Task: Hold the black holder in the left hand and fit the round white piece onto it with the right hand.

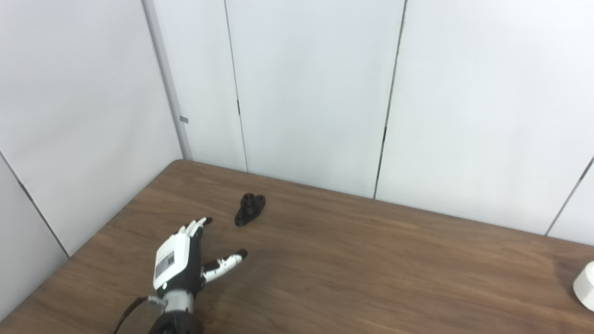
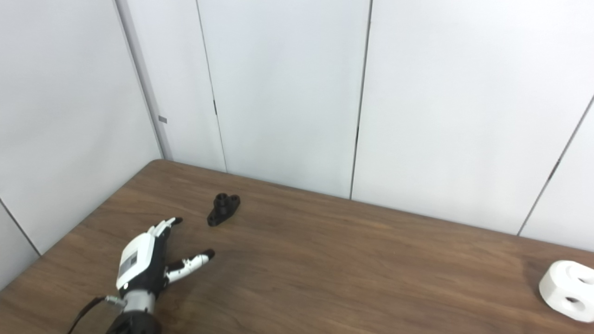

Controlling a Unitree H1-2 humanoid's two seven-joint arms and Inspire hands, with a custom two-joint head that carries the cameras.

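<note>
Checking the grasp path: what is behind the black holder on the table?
Behind the black holder only bare wooden table shows, then white wall panels. The tabletop directly under the holder is bare. The left robot hand waits nearer, open.

Dark wood-grain table (image 2: 352,260); black holder (image 2: 223,209); white round piece (image 2: 568,290); white-and-black left hand (image 2: 148,266), fingertips seemingly black.

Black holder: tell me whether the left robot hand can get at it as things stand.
Probably yes. The left robot hand is open, fingers pointing toward the black holder, which lies apart from it with only bare table between.
</note>
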